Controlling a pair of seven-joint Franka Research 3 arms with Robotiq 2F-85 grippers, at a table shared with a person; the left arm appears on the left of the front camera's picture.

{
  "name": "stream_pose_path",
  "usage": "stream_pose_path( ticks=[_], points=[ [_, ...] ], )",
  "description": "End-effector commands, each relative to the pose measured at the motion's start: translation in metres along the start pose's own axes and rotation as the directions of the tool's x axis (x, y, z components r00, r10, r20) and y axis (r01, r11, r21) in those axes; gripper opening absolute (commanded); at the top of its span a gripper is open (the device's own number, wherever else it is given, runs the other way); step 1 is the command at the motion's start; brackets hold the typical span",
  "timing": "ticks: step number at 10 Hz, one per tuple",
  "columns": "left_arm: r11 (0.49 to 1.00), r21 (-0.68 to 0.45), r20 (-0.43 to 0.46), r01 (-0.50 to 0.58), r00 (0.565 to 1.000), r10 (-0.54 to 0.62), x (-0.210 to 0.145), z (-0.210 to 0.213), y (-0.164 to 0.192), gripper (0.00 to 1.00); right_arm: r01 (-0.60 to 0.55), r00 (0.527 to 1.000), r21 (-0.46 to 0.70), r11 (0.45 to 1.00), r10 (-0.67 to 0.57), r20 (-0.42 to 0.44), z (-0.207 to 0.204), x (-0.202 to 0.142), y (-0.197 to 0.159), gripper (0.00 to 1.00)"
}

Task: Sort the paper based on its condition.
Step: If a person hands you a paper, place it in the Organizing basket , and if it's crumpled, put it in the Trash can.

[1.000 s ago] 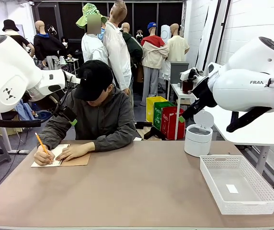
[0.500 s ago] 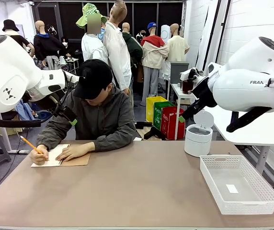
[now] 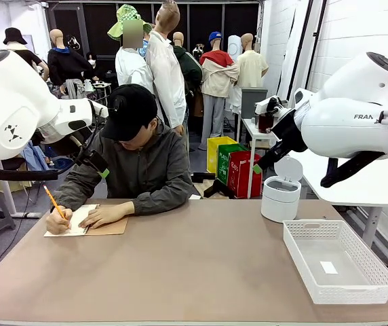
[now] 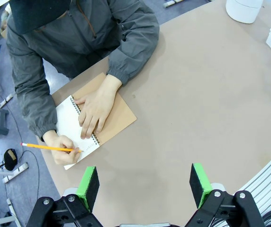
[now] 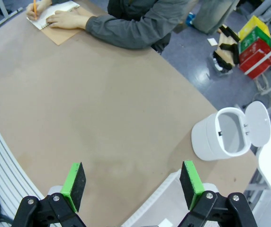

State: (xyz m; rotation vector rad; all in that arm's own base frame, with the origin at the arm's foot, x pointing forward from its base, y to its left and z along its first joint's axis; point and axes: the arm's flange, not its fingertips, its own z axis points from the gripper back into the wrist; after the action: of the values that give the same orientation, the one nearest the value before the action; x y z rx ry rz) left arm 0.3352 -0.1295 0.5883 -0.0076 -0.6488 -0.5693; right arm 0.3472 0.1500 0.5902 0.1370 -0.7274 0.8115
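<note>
A brown table (image 3: 201, 265) stands in a workshop, with a person (image 3: 136, 163) seated at its far side. The paper (image 4: 68, 124) lies at the far left corner of the table as the robot sees it. It is the open white page of a spiral notebook (image 4: 114, 113) with a brown cover. One of the person's hands (image 4: 94, 108) rests flat on the page while the other hand (image 4: 62, 143) writes on it with a pencil (image 4: 48, 147). The left gripper (image 4: 145, 182) hangs high above the table with its jaws wide apart and holding nothing. The page lies ahead of it and off to one side, its spiral edge running slantwise to the jaws. The right gripper (image 5: 133, 182) is also wide apart and holding nothing, and the page is well away from it across the table. A white basket (image 3: 336, 261) and an open white bin (image 5: 225, 135) sit on the right. The left arm looks the nearer one to the page.
</note>
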Motion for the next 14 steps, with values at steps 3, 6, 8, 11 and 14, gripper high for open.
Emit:
stream_pose_path(
  ticks=[3, 6, 8, 11, 14],
  points=[
    [1.0, 0.0, -0.002, 0.0, 1.0, 0.0, 0.0017, 0.0008, 0.0005, 1.0, 0.0, 1.0, 0.002, 1.0, 0.0, 0.0, 0.0, -0.0001, -0.0002, 1.0],
    [1.0, 0.0, -0.002, 0.0, 1.0, 0.0, 0.0017, 0.0008, 0.0005, 1.0, 0.0, 1.0, 0.002, 1.0, 0.0, 0.0, 0.0, -0.0001, -0.0002, 1.0],
    [1.0, 0.0, -0.002, 0.0, 1.0, 0.0, 0.0017, 0.0008, 0.0005, 1.0, 0.0, 1.0, 0.002, 1.0, 0.0, 0.0, 0.0, -0.0001, -0.0002, 1.0],
    [1.0, 0.0, -0.002, 0.0, 1.0, 0.0, 0.0017, 0.0008, 0.0005, 1.0, 0.0, 1.0, 0.002, 1.0, 0.0, 0.0, 0.0, -0.0001, -0.0002, 1.0],
    [1.0, 0.0, -0.002, 0.0, 1.0, 0.0, 0.0017, 0.0008, 0.0005, 1.0, 0.0, 1.0, 0.002, 1.0, 0.0, 0.0, 0.0, -0.0001, -0.0002, 1.0]
  ],
)
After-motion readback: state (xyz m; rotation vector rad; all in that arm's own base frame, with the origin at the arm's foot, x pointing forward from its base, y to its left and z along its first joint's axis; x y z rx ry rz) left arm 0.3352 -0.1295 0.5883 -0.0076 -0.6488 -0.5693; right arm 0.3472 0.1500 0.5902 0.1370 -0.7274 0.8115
